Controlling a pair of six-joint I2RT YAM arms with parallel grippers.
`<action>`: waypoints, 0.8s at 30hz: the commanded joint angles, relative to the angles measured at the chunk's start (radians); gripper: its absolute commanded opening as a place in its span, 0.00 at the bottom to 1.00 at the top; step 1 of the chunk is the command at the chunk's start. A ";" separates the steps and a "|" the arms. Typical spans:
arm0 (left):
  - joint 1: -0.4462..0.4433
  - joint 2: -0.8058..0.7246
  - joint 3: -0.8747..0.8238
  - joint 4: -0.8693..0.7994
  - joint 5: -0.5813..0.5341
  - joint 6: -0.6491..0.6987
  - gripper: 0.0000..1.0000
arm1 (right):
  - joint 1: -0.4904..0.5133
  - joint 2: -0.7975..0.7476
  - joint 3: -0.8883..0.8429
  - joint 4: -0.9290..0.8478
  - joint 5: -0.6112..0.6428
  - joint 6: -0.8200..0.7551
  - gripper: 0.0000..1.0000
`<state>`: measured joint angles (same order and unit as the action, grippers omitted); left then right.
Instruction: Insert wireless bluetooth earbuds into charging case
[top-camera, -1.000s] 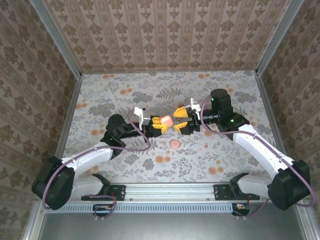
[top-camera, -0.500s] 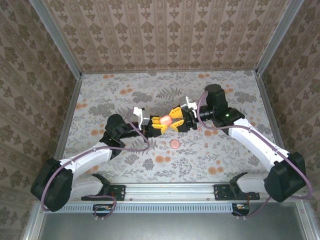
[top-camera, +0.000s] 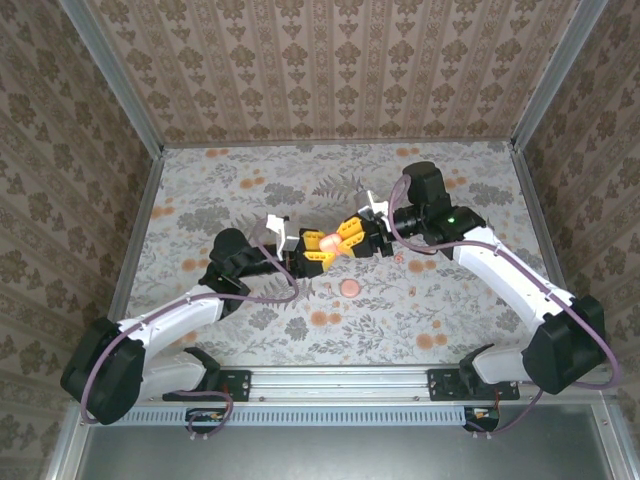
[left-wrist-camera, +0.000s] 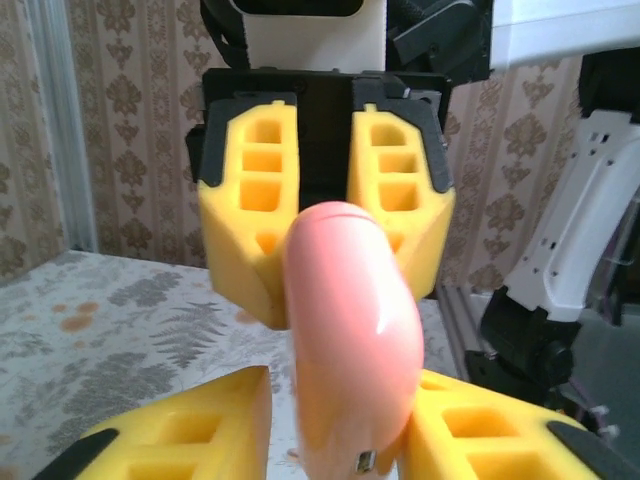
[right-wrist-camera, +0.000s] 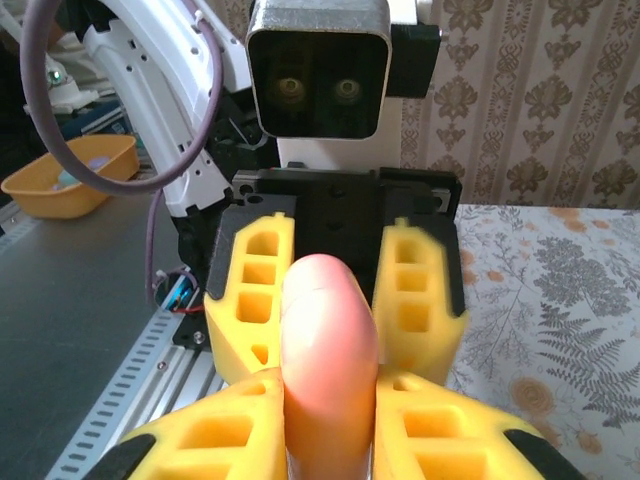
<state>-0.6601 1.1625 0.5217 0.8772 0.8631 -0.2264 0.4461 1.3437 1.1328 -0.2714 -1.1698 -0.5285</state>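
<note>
The charging case (top-camera: 327, 240), a coral-pink rounded box, hangs above the middle of the table between both grippers, which meet tip to tip. My right gripper (top-camera: 347, 239) comes in from the right and is shut on the case (right-wrist-camera: 328, 345), both yellow pads pressed against its sides. My left gripper (top-camera: 315, 250) reaches in from the left. In the left wrist view the case (left-wrist-camera: 355, 320) stands between my left fingers (left-wrist-camera: 200, 440), with a gap on its left side and the other pad touching. The earbuds are hidden.
A flat round pink disc (top-camera: 349, 287) lies on the floral floor just in front of the grippers. Patterned walls close the back and sides. The metal rail (top-camera: 340, 381) runs along the near edge. An orange bowl (right-wrist-camera: 70, 175) sits off the table.
My right gripper has moved left onto the case and closed on it. My left gripper, earlier shut on the case, has loosened its jaws.
</note>
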 joint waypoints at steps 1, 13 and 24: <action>0.004 -0.014 0.018 -0.025 -0.025 0.045 0.58 | 0.007 -0.025 0.031 -0.123 0.057 -0.110 0.20; -0.029 -0.132 0.086 -0.649 -0.161 0.441 0.67 | 0.014 -0.122 0.038 -0.375 0.448 -0.329 0.21; -0.061 -0.102 0.173 -0.885 -0.259 0.598 0.64 | 0.079 -0.102 0.040 -0.434 0.637 -0.452 0.20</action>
<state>-0.7132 1.0504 0.6586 0.0731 0.6384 0.2939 0.5056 1.2278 1.1454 -0.6586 -0.5983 -0.9104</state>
